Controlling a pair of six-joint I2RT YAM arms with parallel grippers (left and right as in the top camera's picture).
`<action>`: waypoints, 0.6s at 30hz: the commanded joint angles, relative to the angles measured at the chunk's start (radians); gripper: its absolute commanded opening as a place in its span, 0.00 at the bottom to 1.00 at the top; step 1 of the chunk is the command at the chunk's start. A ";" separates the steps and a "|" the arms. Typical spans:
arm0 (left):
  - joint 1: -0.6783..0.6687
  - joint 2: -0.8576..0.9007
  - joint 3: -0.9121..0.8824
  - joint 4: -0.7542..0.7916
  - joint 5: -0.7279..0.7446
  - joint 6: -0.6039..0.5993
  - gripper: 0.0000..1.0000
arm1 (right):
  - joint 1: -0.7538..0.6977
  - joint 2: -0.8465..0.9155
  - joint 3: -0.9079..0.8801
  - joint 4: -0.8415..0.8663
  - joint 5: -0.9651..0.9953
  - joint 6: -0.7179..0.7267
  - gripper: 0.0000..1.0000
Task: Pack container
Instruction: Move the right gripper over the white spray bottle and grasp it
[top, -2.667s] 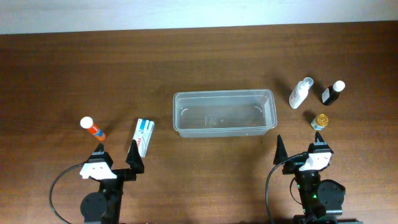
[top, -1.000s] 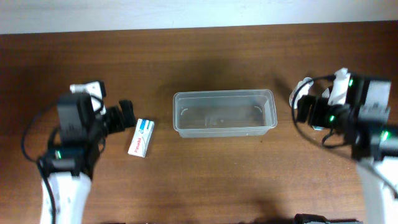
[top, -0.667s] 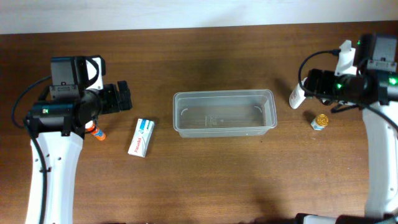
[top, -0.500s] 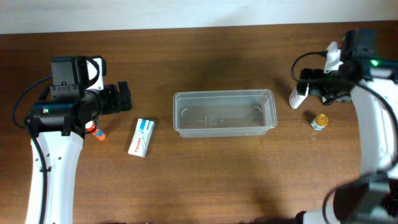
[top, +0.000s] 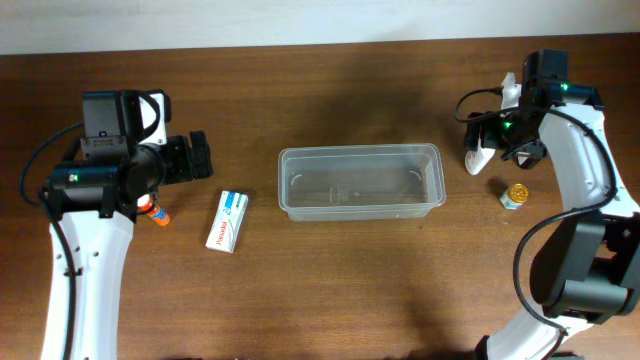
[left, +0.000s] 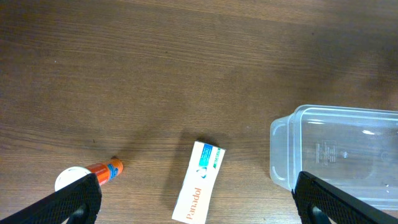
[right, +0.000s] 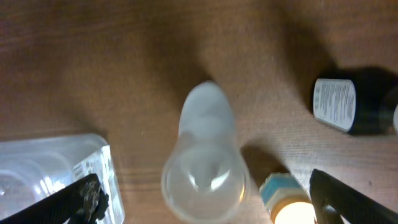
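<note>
The clear plastic container (top: 360, 182) sits open and empty at the table's middle; its corners show in the left wrist view (left: 292, 155) and the right wrist view (right: 56, 168). My left gripper (top: 200, 158) is open above a white Panadol box (top: 227, 220), which lies between its fingers (left: 195, 202) in the left wrist view (left: 202, 165). My right gripper (top: 483, 132) is open over a white bottle (top: 477, 158). The bottle (right: 205, 149) stands between the right fingers (right: 208, 196), not gripped.
An orange glue stick with a white cap (left: 93, 174) lies left of the box, partly under my left arm (top: 157, 213). A gold-capped jar (top: 515, 196) (right: 287, 202) and a dark bottle (right: 351, 102) stand right of the white bottle.
My right arm has swung further in over the white bottle, so the gripper now hangs above it. The left arm has moved up and across; all objects have stayed put.
</note>
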 joint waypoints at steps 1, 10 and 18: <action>0.006 0.003 0.023 0.000 0.011 0.019 0.99 | -0.002 0.018 0.017 0.030 0.015 -0.034 0.99; 0.006 0.003 0.023 0.000 0.011 0.019 1.00 | -0.002 0.020 0.016 0.067 0.015 -0.063 0.91; 0.006 0.003 0.023 0.000 0.011 0.019 0.99 | -0.001 0.050 0.016 0.066 0.007 -0.081 0.84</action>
